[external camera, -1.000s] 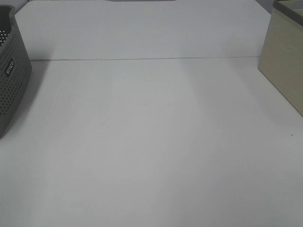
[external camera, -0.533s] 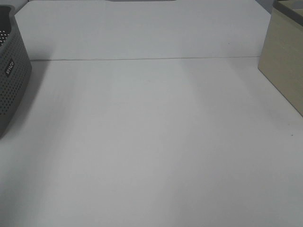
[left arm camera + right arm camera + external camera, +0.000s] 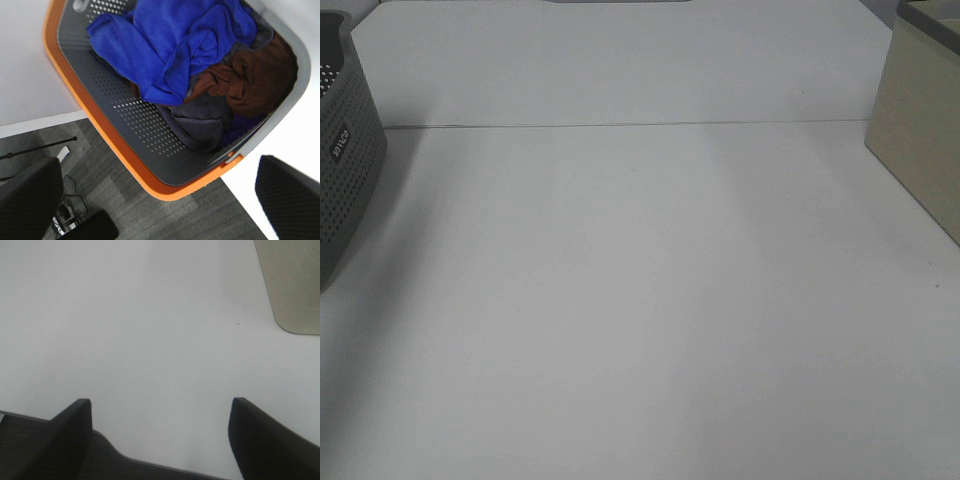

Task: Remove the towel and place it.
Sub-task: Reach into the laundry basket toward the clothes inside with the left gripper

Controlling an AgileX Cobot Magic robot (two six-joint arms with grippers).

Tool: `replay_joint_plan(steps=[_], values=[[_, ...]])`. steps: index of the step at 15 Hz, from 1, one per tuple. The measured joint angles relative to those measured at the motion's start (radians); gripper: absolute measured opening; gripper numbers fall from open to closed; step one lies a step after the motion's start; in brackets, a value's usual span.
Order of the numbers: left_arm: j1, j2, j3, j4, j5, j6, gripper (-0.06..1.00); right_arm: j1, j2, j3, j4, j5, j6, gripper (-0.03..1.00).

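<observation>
Towel (image 3: 170,45) seen crumpled inside grey perforated basket (image 3: 135,125), lying partly over brown cloth (image 3: 250,75) and dark grey cloth (image 3: 200,117); towel not gripped. Left gripper (image 3: 156,165) held above basket, jaws spread wide, nothing held. Right gripper (image 3: 160,402) held over white table (image 3: 640,300), jaws partly open, nothing held; corner of beige box (image 3: 295,285) seen nearby. In high view, basket placed at left table edge, box at right, well apart

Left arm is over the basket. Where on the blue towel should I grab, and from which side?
Pinch the towel at its raised, bunched middle fold, coming straight down through the open top of the basket. It lies crumpled over the brown cloth and grey cloth, so a top fold should lift free alone.
</observation>
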Motion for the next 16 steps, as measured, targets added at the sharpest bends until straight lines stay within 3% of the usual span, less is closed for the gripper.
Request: replay_joint_plan(steps=[4, 12, 16], values=[[0.07, 0.195, -0.049, 0.006, 0.001, 0.108, 0.99, 0.0, 0.0, 0.0, 0.0, 0.0, 0.0, 0.75], [0.075, 0.685, -0.224, 0.016, -0.119, 0.138, 0.99, 0.0, 0.0, 0.0, 0.0, 0.0, 0.0, 0.75], [0.075, 0.783, -0.294, 0.01, -0.146, 0.132, 0.99, 0.0, 0.0, 0.0, 0.0, 0.0, 0.0, 0.75]])
